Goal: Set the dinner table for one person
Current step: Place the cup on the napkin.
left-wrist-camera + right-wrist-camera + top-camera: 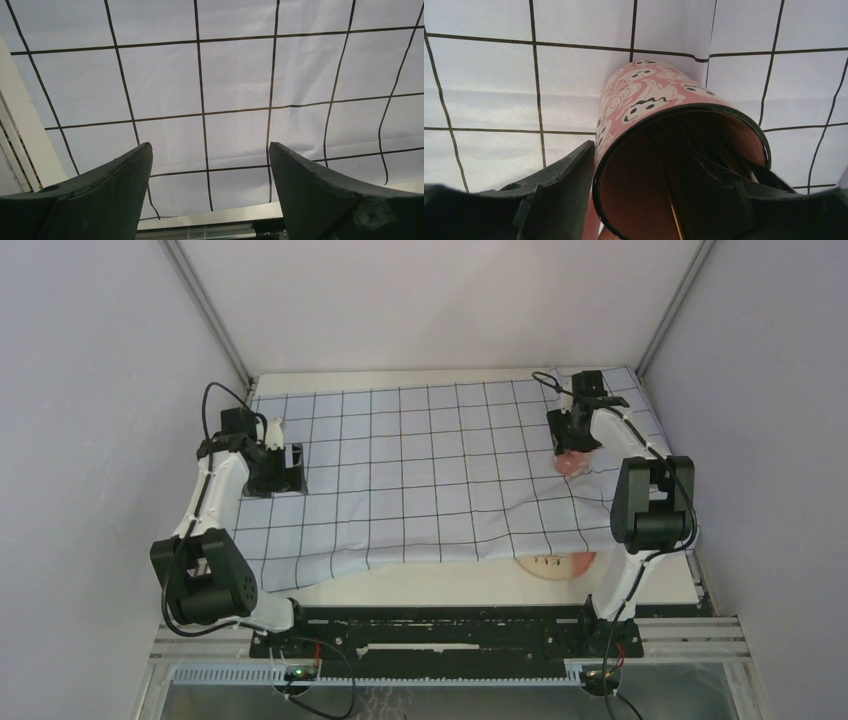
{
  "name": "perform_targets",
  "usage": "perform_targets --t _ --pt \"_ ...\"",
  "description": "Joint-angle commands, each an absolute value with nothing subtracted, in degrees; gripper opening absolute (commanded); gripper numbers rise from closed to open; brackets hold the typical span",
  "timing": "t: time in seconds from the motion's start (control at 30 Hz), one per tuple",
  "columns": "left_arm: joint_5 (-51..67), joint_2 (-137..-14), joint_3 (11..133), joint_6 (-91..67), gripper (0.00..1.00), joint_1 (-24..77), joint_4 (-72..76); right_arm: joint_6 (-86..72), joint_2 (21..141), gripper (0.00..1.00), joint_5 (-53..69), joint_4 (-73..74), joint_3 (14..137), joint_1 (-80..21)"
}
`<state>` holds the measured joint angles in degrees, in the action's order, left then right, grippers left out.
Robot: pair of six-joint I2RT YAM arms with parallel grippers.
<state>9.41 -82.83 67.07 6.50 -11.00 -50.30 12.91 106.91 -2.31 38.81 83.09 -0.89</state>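
1. The dinner table (430, 585) lies beneath the pale-blue gridded cloth (430, 470), bare only in strips past the cloth's near and far edges. I judge it stiff, smooth and fixed: a surface to set things on, not to grasp.
2. A ghost-patterned pink cup (639, 100) stands on the cloth's far right part. It is probably hard, glossy and breakable, best taken by its rim wall.
3. The right gripper (570, 450) straddles that rim, one finger inside, one outside; whether it pinches I cannot tell.
4. The left gripper (210, 146) hovers spread wide and empty over the cloth's left side.
5. A plate (556, 564) sits half hidden under the cloth's near edge, and the loose cloth could drag.
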Motion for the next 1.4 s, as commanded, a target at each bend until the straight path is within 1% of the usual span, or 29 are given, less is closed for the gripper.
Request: perform_targets --t 0.0,0.37,0.57,0.83,0.97,1.07,1.17,1.3,1.37 --pt "11.0 -80.6 65.3 7.8 0.91 -10.7 -49.9 13.0 103.6 0.68 -0.8 38.8 84.6 -2.0" --pt "10.8 -79.0 65.4 8.5 0.91 -10.6 -50.2 13.5 102.6 0.70 -0.8 39.1 89.6 -7.9" --pt "12.1 -76.3 66.4 8.8 0.91 -9.4 -49.9 12.8 101.5 0.70 -3.1 39.8 96.3 -9.9" --pt "8.4 -74.5 66.1 8.9 0.91 -7.0 -49.8 12.8 99.8 0.70 -4.4 42.6 104.4 -10.2" --pt "13.4 -74.6 67.0 8.6 0.91 -6.6 -49.9 13.4 97.3 0.71 -5.4 43.4 105.0 -10.5" --pt "14.2 -75.2 70.0 8.1 0.91 -3.3 -50.2 14.1 94.9 0.71 -6.9 44.0 104.3 -10.5" --pt "13.4 -76.3 73.3 7.8 0.91 1.5 -48.8 16.0 91.4 0.71 -10.6 43.2 101.0 -10.4" --pt "8.8 -80.5 81.9 8.0 0.91 8.7 -47.9 17.2 84.3 0.71 -17.7 40.6 91.4 -9.5" --pt "9.4 -84.6 86.1 8.3 0.91 11.7 -47.9 16.2 80.3 0.71 -19.3 39.7 86.0 -8.5"
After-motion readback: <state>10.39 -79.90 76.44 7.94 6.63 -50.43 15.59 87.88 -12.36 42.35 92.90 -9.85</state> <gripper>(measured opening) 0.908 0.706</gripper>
